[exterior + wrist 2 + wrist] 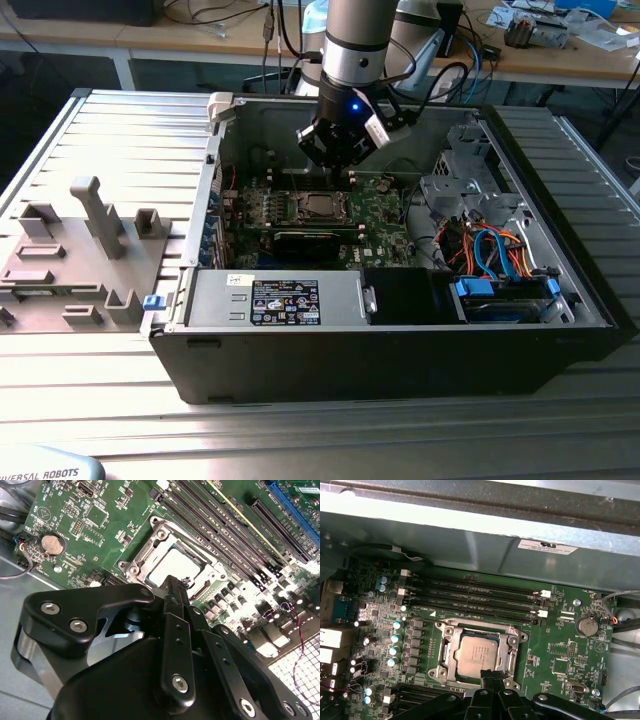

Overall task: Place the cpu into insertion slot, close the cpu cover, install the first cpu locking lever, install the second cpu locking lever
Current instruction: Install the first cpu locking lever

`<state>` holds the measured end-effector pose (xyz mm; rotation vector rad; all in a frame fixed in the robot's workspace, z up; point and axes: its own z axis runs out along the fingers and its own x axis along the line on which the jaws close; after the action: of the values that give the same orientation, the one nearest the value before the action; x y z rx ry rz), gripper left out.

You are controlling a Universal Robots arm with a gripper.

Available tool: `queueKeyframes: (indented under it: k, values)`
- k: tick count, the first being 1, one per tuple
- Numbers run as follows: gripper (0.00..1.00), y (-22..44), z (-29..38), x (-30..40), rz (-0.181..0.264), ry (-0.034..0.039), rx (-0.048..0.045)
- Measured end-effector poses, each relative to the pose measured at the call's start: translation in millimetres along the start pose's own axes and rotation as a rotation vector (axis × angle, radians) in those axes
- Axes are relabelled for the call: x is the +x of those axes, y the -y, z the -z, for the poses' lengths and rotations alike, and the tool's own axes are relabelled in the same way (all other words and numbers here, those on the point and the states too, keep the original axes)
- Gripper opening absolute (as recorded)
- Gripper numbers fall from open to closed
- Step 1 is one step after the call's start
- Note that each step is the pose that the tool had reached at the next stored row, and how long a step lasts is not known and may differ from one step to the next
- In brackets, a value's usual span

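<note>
Second wrist view shows my gripper [174, 582] with its two black fingers [175, 630] pressed together, no gap visible between them. The tips sit at one edge of the cpu [172, 566]. A small dark hooked piece shows just beside the tips; I do not have hold of it or of anything else. My own black body hides that side of the slot, so I cannot make out either locking lever.

In the first wrist view the gripper [491, 676] touches or hangs just above the same edge, and my fingers cut off that side of the frame. The cpu [479, 654] lies flat in the slot, grey metal top up. It is square, so it has no long axis; its edges run parallel to the memory slots [470, 597] beside it. The cover [449, 652] looks to be lying flat around it, its square opening framing the chip, though I cannot tell whether it is locked. Green board [560, 655] surrounds the socket, with a coin cell [586, 625] off to one side.

In the exterior view the gripper [343, 168] hangs inside the open case [400, 350], just behind the slot [303, 208]. The case rests on the ribbed tabletop [300, 430], with grey fixtures [90, 220] on the exterior view's left.
</note>
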<state>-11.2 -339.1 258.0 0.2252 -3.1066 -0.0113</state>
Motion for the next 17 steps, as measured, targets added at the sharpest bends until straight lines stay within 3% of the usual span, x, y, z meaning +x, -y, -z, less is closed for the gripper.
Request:
queueKeyframes:
  k: [17]
  values:
    - [0.11, 0.0, 0.0, 0.0, 0.019, -0.0002, 0.0004]
